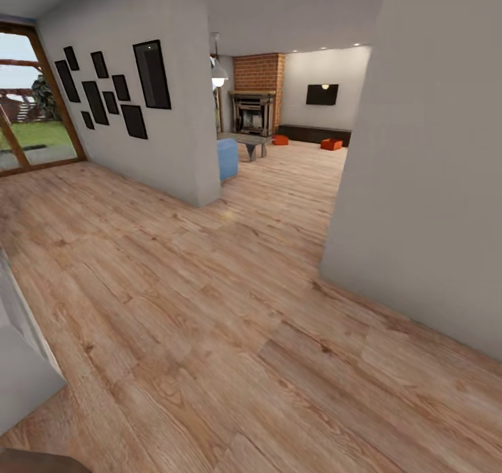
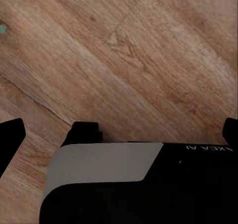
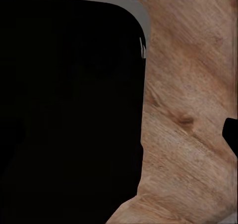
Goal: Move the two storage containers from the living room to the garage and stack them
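Both orange bins sit far ahead on the living room's wood floor. My claws are open. Driving through, I might clip the right wall corner.

Head camera looks down the hall; both wrist cameras face the wood floor.

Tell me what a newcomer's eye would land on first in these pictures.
The wide wood floor fills the foreground of the head view, running between two pale walls toward the far room. There, a brick fireplace and a black TV stand out, with two orange bins on the floor below, apart from each other. On the left wall hangs a cluster of black frames beside a large window.
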{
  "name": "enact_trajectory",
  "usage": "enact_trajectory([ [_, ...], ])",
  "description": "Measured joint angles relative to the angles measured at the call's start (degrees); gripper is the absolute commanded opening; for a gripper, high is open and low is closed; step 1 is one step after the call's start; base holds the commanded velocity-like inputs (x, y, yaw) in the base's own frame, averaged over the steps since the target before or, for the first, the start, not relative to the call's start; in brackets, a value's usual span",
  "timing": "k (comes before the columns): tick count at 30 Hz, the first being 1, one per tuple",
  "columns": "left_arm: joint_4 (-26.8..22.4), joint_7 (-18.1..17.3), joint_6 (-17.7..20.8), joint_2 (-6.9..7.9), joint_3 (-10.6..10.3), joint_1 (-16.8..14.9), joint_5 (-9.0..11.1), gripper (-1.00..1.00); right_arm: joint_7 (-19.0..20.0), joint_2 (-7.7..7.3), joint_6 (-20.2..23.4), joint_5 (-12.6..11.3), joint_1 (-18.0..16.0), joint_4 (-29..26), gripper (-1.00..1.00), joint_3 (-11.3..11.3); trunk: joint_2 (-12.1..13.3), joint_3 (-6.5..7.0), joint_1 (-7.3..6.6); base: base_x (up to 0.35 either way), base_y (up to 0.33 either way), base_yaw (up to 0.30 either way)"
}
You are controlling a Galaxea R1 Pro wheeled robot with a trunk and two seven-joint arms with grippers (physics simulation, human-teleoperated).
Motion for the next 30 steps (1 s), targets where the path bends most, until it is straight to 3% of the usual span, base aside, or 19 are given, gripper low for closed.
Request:
enact_trajectory([
  [12, 0.0, 0.0, 0.0, 0.0, 0.0, 0.0, 0.0, 1.0, 0.0, -0.05, 0.0, 0.0, 0.0, -0.1, 1.0, 0.0, 0.0, -0.23, 0.0, 0.341, -0.019, 0.227],
  [30, 0.0, 0.0, 0.0, -0.05, -0.2, 0.0, 0.0, 1.0, 0.0, -0.07, 0.0, 0.0, 0.0, -0.1, 1.0, -0.1, 0.0, -0.25, 0.0, 0.346, 0.0, 0.018],
])
